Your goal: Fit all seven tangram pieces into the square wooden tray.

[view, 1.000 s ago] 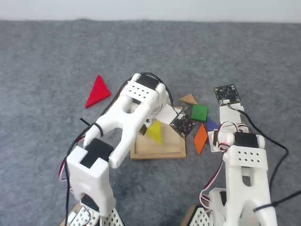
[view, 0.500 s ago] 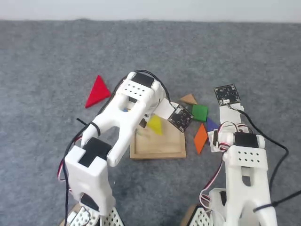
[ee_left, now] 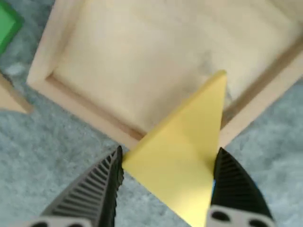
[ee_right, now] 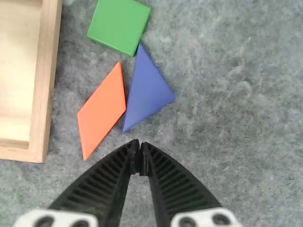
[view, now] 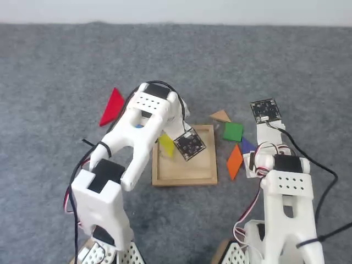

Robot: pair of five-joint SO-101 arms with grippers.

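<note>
Yellow triangle [ee_left: 180, 161], clamped between the left gripper's [ee_left: 168, 158] jaws with its tip jutting past them, hangs over the wooden tray's [ee_left: 85, 106] left rim at mid-frame overhead, apparently poised for placing inside. Right gripper [ee_right: 137, 152], jaws together and empty, sits near the orange piece [ee_right: 102, 111] and blue piece [ee_right: 144, 92].

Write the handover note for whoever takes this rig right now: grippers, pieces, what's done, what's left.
Left gripper: shut on the yellow triangle, held at a side wall of the tray.
Right gripper: shut, empty, over the carpet near the orange parallelogram and blue triangle.
Also on the carpet: green square and tan triangle right of the tray, red triangle far left.
Done: no piece seen lying in the tray.
Left: seat the yellow one, then the others.
</note>
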